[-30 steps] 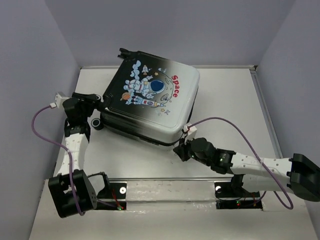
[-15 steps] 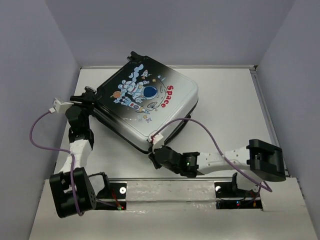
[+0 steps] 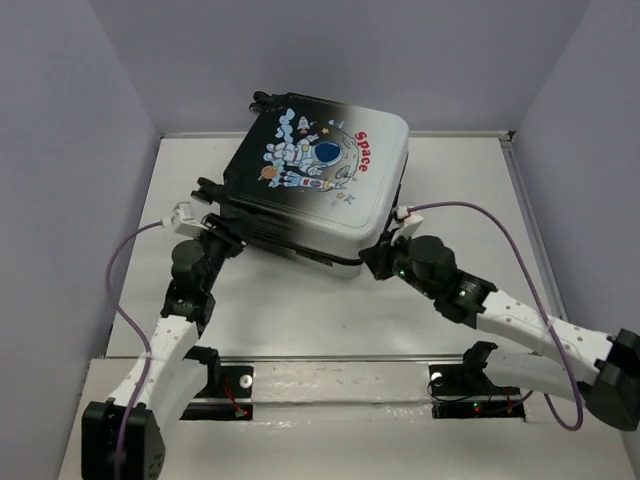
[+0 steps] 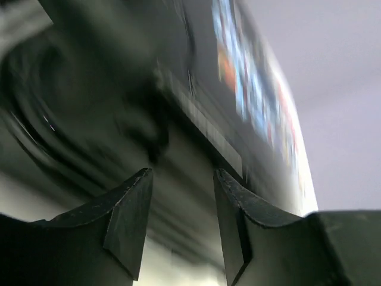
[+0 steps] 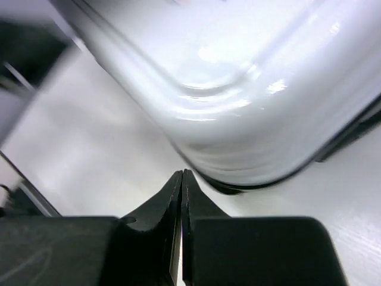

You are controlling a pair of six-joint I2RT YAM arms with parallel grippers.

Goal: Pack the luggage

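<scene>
The luggage (image 3: 320, 180) is a closed hard-shell suitcase with a black-to-white shell, a cartoon astronaut and red "Space" print. It lies flat at the back middle of the table, wheels at its left and far corners. My left gripper (image 3: 222, 238) is open at its near left black edge, and the blurred dark shell (image 4: 196, 113) fills that wrist view above the jaws. My right gripper (image 3: 378, 262) is shut and empty, its tips just under the near right white corner (image 5: 238, 119).
White table (image 3: 300, 310) with raised walls on the left, back and right. A metal rail (image 3: 330, 375) runs along the near edge at the arm bases. Purple cables loop from both wrists.
The suitcase has swung and slid toward the back and right. My left gripper moved right and nearer along its left edge. My right gripper moved back and up to its near right corner.
</scene>
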